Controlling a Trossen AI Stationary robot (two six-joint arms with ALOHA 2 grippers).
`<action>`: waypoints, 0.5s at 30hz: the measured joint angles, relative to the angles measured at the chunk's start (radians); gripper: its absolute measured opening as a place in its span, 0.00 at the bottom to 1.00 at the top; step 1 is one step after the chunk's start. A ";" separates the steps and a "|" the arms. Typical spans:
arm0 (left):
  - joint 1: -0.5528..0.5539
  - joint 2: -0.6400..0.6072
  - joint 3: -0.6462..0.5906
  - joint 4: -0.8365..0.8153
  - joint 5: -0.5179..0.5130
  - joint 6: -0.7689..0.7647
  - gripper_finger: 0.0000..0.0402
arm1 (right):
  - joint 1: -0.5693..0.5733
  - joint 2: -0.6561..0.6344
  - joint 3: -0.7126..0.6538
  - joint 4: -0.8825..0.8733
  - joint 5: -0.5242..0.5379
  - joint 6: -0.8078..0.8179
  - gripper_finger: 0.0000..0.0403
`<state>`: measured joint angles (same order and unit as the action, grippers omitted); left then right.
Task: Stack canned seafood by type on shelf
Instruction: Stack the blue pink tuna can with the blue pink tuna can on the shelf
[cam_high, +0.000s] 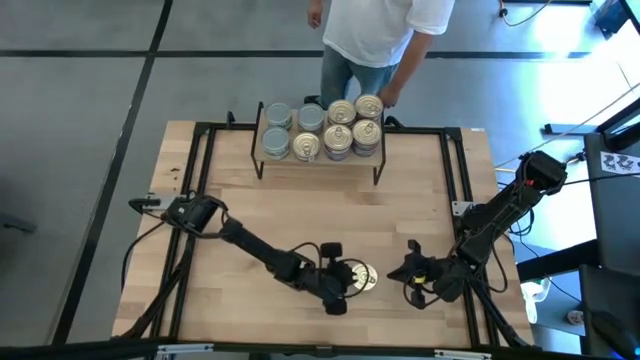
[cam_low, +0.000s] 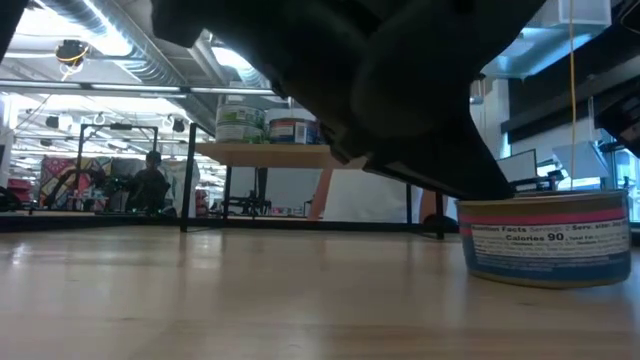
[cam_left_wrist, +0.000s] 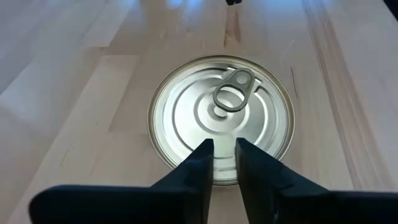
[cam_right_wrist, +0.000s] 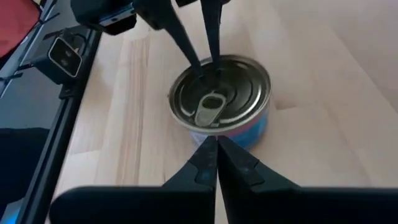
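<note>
One tin (cam_high: 358, 277) with a pull-ring lid stands upright on the tabletop near its near edge; the low view shows the tin's (cam_low: 548, 240) pink and blue label. My left gripper (cam_left_wrist: 224, 144) hangs just over the lid's edge, fingers pointing down with a narrow gap and nothing between them. My right gripper (cam_right_wrist: 216, 142) is shut, higher than the tin, on its right side, a little apart from it in the high view. The shelf (cam_high: 320, 158) stands at the far edge, carrying several tins (cam_high: 340, 125) stacked on its top. My left gripper's fingertips (cam_right_wrist: 202, 61) stand at the tin's lid (cam_left_wrist: 186, 118), close to its rim, coming from above. I cannot tell whether they touch it. The tin sits flat on the table.
A person stands behind the far edge with a hand (cam_high: 388, 98) beside the shelf. Black frame rails (cam_high: 455, 170) run along the tabletop's sides. Bare wood (cam_high: 320, 215) lies between the shelf and the tin.
</note>
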<state>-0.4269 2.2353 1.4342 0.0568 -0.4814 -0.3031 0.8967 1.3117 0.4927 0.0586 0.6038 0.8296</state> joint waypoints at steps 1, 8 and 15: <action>-0.002 0.000 0.000 -0.001 -0.006 -0.001 0.16 | 0.000 0.000 0.000 0.000 -0.005 -0.003 0.04; -0.002 0.002 -0.002 0.002 -0.004 0.013 0.15 | 0.000 0.000 0.000 0.087 -0.058 -0.083 0.17; -0.009 0.002 -0.002 -0.001 -0.011 0.024 0.15 | 0.000 0.010 0.000 0.118 0.009 -0.254 0.56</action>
<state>-0.4361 2.2368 1.4319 0.0559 -0.4923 -0.2787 0.8963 1.3220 0.4927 0.1766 0.6129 0.5757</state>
